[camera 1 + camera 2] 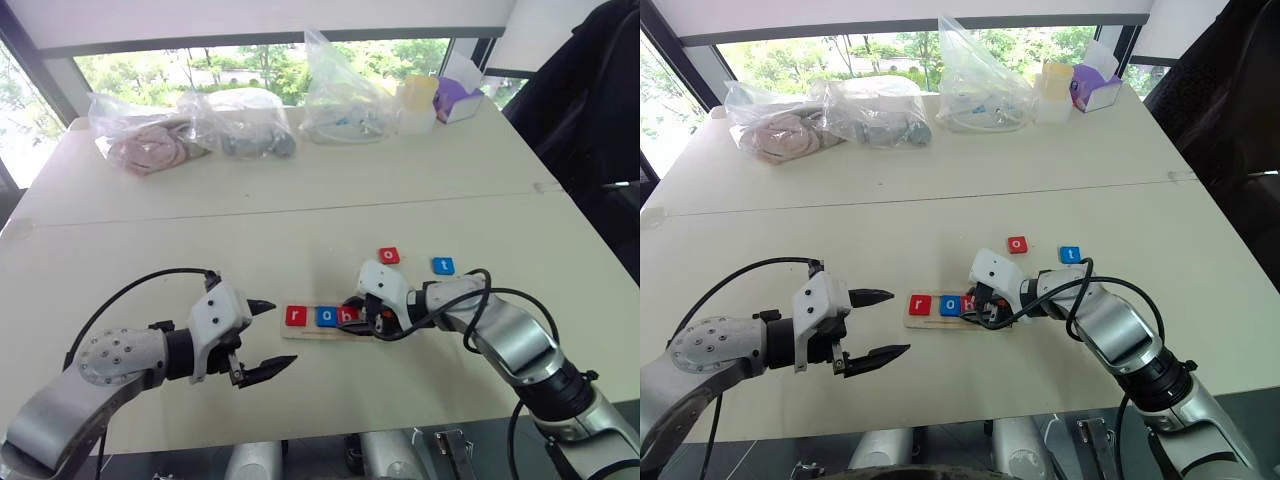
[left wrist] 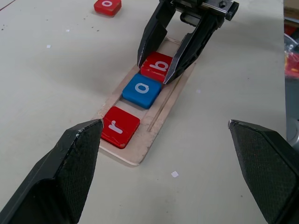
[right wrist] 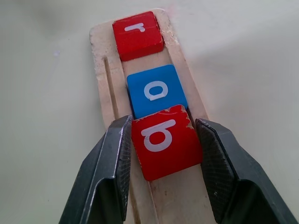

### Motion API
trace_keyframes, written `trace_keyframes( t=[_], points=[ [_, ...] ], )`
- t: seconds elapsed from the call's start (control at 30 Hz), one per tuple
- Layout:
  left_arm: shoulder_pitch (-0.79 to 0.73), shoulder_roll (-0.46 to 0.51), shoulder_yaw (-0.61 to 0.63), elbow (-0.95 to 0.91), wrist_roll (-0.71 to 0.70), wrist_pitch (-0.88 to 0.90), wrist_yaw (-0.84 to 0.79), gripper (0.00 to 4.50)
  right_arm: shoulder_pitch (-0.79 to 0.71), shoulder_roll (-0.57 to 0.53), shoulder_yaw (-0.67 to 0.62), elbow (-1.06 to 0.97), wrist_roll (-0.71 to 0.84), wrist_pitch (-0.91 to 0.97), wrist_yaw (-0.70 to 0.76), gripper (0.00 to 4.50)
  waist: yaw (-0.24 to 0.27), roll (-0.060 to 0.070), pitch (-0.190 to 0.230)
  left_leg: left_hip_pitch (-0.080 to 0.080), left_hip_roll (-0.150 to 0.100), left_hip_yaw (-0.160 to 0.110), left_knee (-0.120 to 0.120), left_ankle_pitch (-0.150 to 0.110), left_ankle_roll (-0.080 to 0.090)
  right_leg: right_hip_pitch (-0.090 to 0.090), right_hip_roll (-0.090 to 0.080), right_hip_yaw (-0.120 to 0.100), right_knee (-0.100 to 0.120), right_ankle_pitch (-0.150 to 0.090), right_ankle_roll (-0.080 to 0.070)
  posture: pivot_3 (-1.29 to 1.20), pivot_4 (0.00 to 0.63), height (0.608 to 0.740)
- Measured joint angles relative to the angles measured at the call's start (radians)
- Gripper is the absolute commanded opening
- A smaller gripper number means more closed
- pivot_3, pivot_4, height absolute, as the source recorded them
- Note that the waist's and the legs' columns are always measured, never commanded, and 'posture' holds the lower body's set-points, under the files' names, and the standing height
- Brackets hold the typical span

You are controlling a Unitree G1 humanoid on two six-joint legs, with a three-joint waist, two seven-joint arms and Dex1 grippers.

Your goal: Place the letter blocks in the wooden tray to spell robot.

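I stood over a wide, pale tabletop (image 1: 150, 230), and near its middle lay the long, narrow pale-wood tray (image 2: 140, 154) with its thin raised rim, running crosswise in front of me. By my judgement the word was a little over half spelled: the red square tile with a white r (image 2: 120, 127) sat at the tray's left end, the blue square tile with a white o (image 2: 143, 90) lay just beside it, and the red square tile with a white b (image 3: 166, 140) was in the third place, touching the blue one. That third tile was not yet let go; my right gripper (image 3: 163, 144) was closed on it, one black finger pressed to each of its opposite edges, and in the right wrist view it sat slightly askew, so I judged it was being seated rather than finished. Two places at the tray's right end were still to be filled. The second red tile with a white o (image 1: 389, 255) and the blue tile with a white t (image 1: 443, 265) lay loose on the table beyond the tray, near each other and near my right wrist, apart from the tray. My left gripper (image 1: 262, 340) hung empty just to the left of the tray's r end, its two black fingers spread wide and pointing toward the tray without touching it.
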Motion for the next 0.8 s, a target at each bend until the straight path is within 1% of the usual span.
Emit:
trace_keyframes(
  t=[0.07,0.13,0.17,0.27,0.63,0.8],
  points=[
    [0.0,0.0,0.0,0.0,0.0,0.0,0.0,4.5,0.0,0.0,0.0,-0.005,0.002,0.011,-0.005,1.52,0.0,0.0,0.0,0.0,0.0,0.0,0.0,0.0,0.0,0.0,0.0,0.0,0.0,0.0,0.0,0.0,0.15,0.74],
    [-0.003,0.0,0.0,0.0,0.0,0.0,0.0,4.5,0.0,0.001,0.0,-0.014,0.009,0.028,-0.012,2.56,0.0,0.0,0.0,0.0,0.0,0.0,0.0,0.0,0.0,0.0,0.0,0.0,0.0,0.0,0.0,0.0,0.15,0.74],
    [-0.005,0.0,0.0,0.0,0.0,0.0,0.0,4.5,0.0,0.002,0.0,-0.019,0.013,0.032,-0.014,2.96,0.0,0.0,0.0,0.0,0.0,0.0,0.0,0.0,0.0,0.0,0.0,0.0,0.0,0.0,0.0,0.0,0.15,0.74],
    [-0.008,0.0,0.0,0.0,0.0,0.0,0.0,4.5,0.0,0.002,0.0,-0.021,0.018,0.043,-0.021,4.47,0.0,0.0,0.0,0.0,0.0,0.0,0.0,0.0,0.0,0.0,0.0,0.0,0.0,0.0,0.0,0.0,0.15,0.74],
    [-0.009,0.0,-0.002,0.0,0.0,0.0,0.007,4.5,-0.023,0.013,0.005,-0.019,0.016,0.038,-0.052,4.47,-0.001,0.0,0.0,0.0,0.0,0.0,0.0,0.0,0.0,0.0,0.0,0.0,0.0,0.0,0.0,0.0,0.15,0.74],
    [-0.009,0.0,-0.004,0.0,0.0,0.0,0.01,4.5,-0.026,-0.017,0.005,-0.014,0.008,0.011,-0.041,4.47,0.0,0.0,0.0,0.0,0.0,0.0,0.0,0.0,0.0,0.0,0.0,0.0,0.0,0.0,0.0,0.0,0.15,0.74]
  ],
)
